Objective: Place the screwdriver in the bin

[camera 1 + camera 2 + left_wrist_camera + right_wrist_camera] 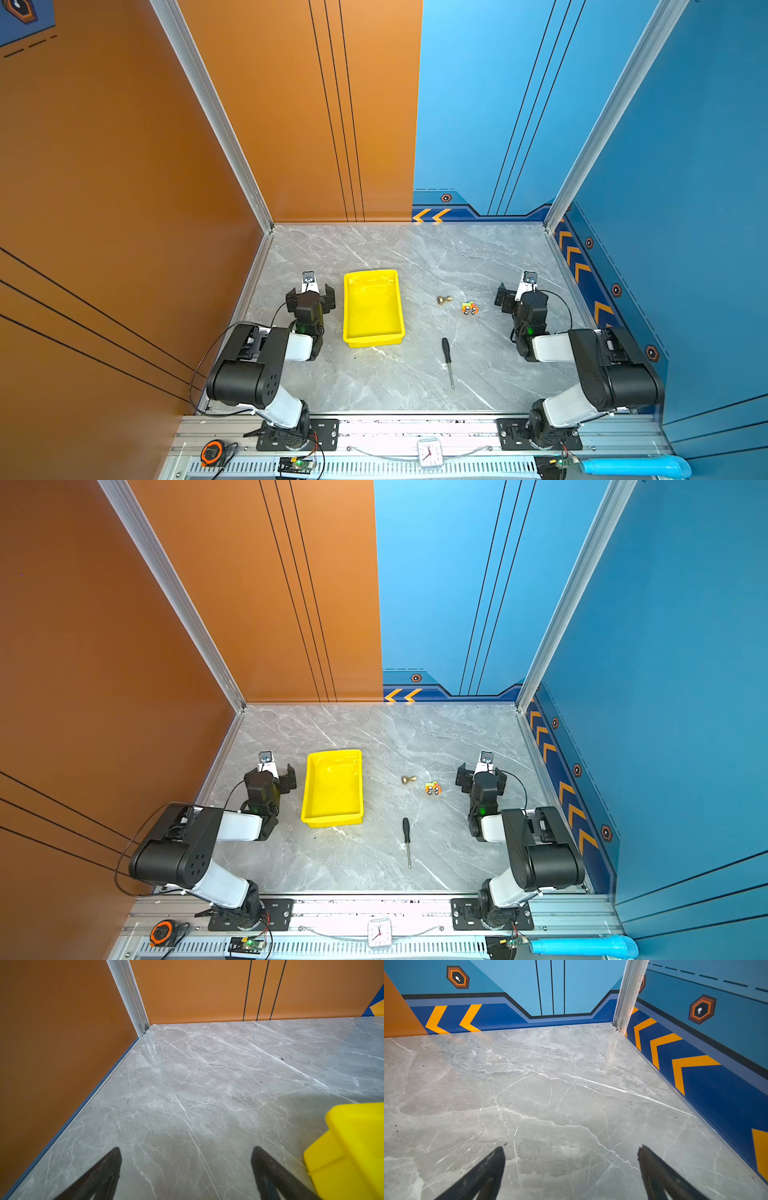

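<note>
Screwdriver (447,361) lies flat on the table (415,253), near its front edge and off the front right corner of the yellow bin (374,339), handle toward the back edge. The left gripper (187,1149) and right gripper (571,1148) both gape wide and hold nothing, well apart from it. A pinch on the thin shaft may slip or roll it. Dropped crosswise, it could perch on the bin's rim.

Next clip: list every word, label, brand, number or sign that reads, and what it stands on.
No legible words, brands or numbers anywhere.
Clock on the front rail: dial markings too small to read.
Hexagon badges on the blue walls: white symbol, no letters.
Yellow chevrons along the walls' base: arrows only.
</note>
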Tool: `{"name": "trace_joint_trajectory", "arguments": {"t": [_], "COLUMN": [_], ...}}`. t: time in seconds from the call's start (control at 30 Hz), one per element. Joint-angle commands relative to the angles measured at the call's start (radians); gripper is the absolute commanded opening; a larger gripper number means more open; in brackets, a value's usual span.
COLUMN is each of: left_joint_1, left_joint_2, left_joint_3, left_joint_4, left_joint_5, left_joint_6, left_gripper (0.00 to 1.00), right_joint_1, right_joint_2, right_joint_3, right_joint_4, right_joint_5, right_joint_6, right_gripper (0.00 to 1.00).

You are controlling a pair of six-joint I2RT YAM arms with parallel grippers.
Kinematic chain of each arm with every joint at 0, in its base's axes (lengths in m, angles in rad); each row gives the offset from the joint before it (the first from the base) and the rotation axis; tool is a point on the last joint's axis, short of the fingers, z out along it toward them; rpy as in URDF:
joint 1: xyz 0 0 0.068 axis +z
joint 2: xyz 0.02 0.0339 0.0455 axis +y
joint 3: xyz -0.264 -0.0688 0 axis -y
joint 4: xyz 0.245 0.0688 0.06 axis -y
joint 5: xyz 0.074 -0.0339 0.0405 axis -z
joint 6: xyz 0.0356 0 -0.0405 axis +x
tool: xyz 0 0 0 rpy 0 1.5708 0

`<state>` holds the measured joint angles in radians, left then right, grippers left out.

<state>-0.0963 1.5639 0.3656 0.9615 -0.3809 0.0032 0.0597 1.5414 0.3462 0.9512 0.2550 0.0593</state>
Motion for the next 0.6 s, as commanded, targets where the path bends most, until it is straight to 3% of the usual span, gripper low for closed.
{"name": "trace_joint_trajectory", "arguments": {"t": [0.0,0.57], "left_joint_1": [0.012,0.012], "left_joint_2": [0.005,0.004], "left_joint_3": [-0.008,-0.007], "left_joint_4": [0.017,0.017], "left_joint_5": [0.019,0.019], "left_joint_6": [-0.003,-0.003], "left_gripper": [0.98,0.98], "right_joint_1": [0.002,0.0], "right_joint_2": [0.006,0.007], "right_joint_3": [0.013,0.014], "right_joint_4": [-0.012,-0.015], "right_joint_5": [0.007,0.0], "right_joint_6": [0.007,0.009], "right_gripper": [1.0,1.0]}}
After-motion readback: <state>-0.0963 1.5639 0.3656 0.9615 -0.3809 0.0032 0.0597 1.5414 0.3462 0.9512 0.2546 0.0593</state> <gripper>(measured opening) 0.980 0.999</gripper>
